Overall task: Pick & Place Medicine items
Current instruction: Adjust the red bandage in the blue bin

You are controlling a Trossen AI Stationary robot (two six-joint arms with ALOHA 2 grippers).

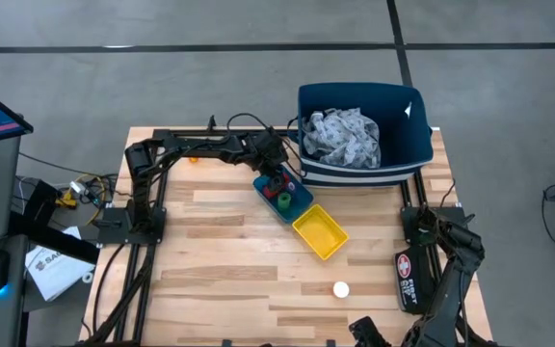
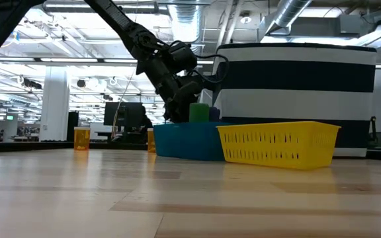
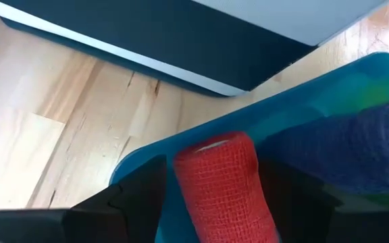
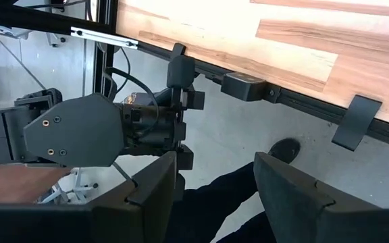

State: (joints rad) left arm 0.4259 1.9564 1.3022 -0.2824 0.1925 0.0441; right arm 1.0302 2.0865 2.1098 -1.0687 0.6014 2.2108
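A: Red one [image 3: 225,185]?
B: Mesh-textured red roll, upright btwn the left gripper's [image 3: 211,202] fingers, inside the blue tray [image 1: 279,196].
A: Others in there?
B: Green item [image 1: 284,200] near the tray's middle, a dark blue one [image 3: 356,148] just beside the red.
A: On the table?
B: Small white-topped item [image 1: 341,288] alone on the wood, well apart. Orange bottle [image 2: 81,138] upright, far side, w/ another [image 2: 151,139] near the tray.

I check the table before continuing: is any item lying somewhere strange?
Yes. One small white-capped item lies alone on the bare table, apart from the blue tray and yellow tray. Nothing looks spilled.
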